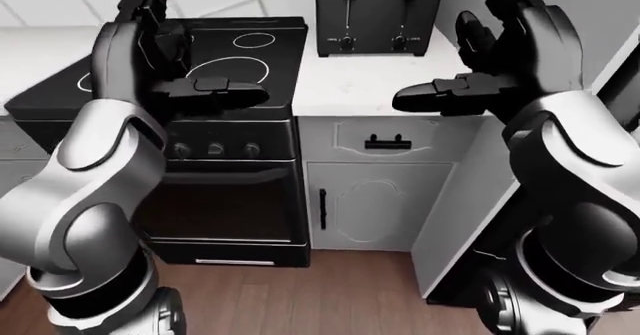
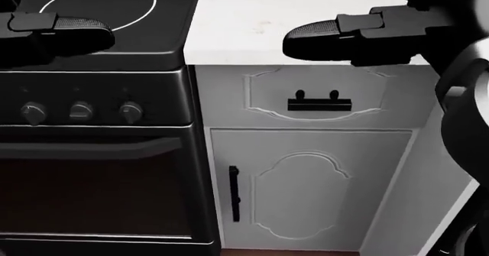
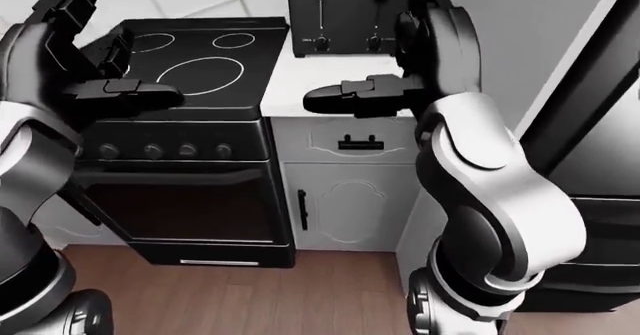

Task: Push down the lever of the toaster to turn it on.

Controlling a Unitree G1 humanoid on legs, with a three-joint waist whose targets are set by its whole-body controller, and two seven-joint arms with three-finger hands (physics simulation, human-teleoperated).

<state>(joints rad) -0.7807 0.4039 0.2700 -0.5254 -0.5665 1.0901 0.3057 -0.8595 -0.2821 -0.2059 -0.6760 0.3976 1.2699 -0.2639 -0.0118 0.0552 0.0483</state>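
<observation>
The black two-slot toaster [image 1: 378, 12] stands on the white counter [image 1: 350, 80] at the top of the left-eye view, against the wall. Its two slide levers [image 1: 348, 6] sit high in their slots, with knobs beneath them. My left hand [image 1: 195, 50] is raised over the stove, open, its thumb pointing right. My right hand [image 1: 450, 50] is also open and hangs above the counter's near edge, just right of and below the toaster. Neither hand touches the toaster. The head view shows only the two thumbs [image 2: 336, 32] and the toaster's feet at the top edge.
A black stove [image 1: 235, 72] with ringed burners and several knobs [image 2: 80, 111] fills the left. Below the counter are a white drawer with a black handle [image 2: 319, 102] and a cabinet door [image 2: 305, 190]. A dark fridge [image 3: 590, 125] stands on the right; the floor is wood [image 1: 300, 297].
</observation>
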